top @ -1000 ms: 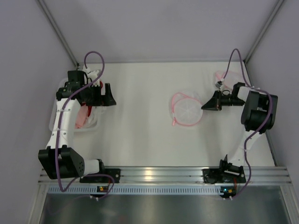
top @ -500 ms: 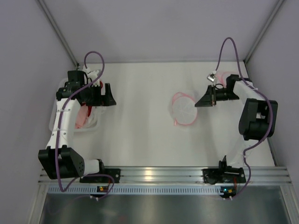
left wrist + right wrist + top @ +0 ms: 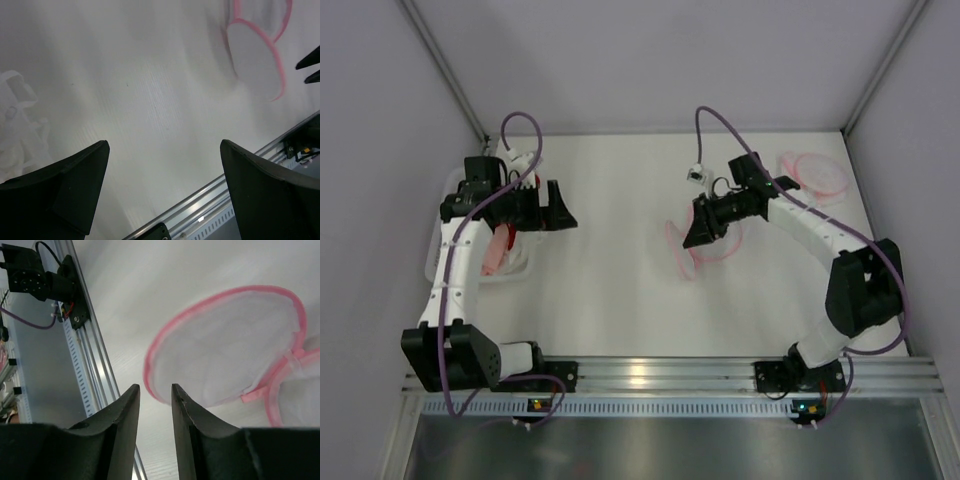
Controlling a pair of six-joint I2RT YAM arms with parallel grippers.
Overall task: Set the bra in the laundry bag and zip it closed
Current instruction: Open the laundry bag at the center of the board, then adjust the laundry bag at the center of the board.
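Note:
The laundry bag (image 3: 686,250), white mesh with a pink rim, lies mid-table and is spread into two round halves; it also shows in the right wrist view (image 3: 225,350) and the left wrist view (image 3: 255,65). My right gripper (image 3: 700,232) hangs over the bag. Its jaws stand a narrow gap apart, with the bag's pink rim just past the tips (image 3: 155,390) and nothing clamped. The bra (image 3: 498,250), red and pink, lies in a clear bin (image 3: 437,262) at the left. My left gripper (image 3: 557,212) is wide open and empty beside the bin.
A second pink-rimmed mesh bag (image 3: 815,170) lies at the back right. Grey walls close in the table on three sides. The aluminium rail (image 3: 650,375) with the arm bases runs along the near edge.
My right arm has swung left from beside the bag to over it. The bag has shifted left and changed shape. The left arm has barely moved.

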